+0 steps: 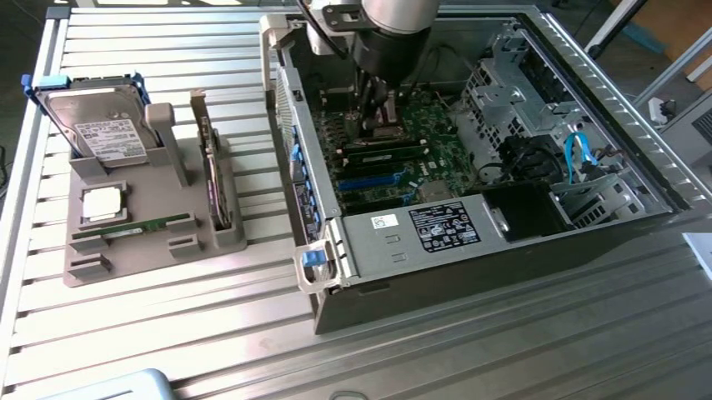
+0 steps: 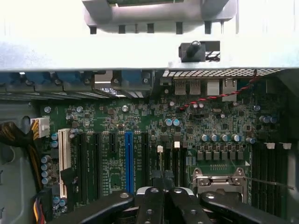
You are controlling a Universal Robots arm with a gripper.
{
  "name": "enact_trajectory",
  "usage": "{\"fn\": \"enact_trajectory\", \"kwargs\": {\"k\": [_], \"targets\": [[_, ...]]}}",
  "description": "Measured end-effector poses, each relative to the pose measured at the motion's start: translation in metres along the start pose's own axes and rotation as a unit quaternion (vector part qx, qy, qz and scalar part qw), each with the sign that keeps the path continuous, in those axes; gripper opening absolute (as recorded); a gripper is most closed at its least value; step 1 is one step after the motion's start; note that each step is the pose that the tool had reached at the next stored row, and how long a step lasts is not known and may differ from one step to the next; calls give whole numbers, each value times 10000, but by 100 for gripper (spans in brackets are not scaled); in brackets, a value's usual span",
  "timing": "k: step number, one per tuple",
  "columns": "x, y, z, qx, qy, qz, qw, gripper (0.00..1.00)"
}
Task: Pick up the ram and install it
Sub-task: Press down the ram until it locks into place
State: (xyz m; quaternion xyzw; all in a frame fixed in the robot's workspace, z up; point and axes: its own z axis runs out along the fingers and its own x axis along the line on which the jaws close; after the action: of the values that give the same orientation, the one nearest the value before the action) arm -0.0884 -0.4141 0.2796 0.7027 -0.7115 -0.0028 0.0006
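Over on the exterior view's left, a grey tray (image 1: 133,225) holds a hard drive (image 1: 106,133) and the ram (image 1: 150,225), standing on edge. To the right, the gripper (image 1: 384,112) sits inside the open computer case (image 1: 445,250), shut tight and holding nothing. Its arm hides part of the green board (image 2: 154,121). Case walls stand close around.

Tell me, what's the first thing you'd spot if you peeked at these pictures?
The big open grey metal computer case on the slatted table grabs the eye, with the green motherboard inside and the robot arm's hand reaching down over it. On the exterior view's left sits a grey plastic holder tray carrying a silver hard drive, a square silver processor chip and the ram, a thin green stick standing on edge.
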Motion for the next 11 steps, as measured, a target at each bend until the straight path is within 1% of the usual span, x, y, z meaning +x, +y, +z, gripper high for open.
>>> {"fn": "enact_trajectory", "kwargs": {"k": [1, 2, 5, 8, 9, 11], "targets": [[-1, -62, 0, -1, 0, 0, 10000, 11], [-2, -168, -1, -3, 0, 1, 10000, 11], [-4, -358, -4, -10, 0, 1, 10000, 11], [-7, -597, -8, -18, 0, 1, 10000, 11], [-8, -655, -10, -21, 1, 1, 10000, 11], [-8, -706, -11, -22, 0, 0, 10000, 11]]}}
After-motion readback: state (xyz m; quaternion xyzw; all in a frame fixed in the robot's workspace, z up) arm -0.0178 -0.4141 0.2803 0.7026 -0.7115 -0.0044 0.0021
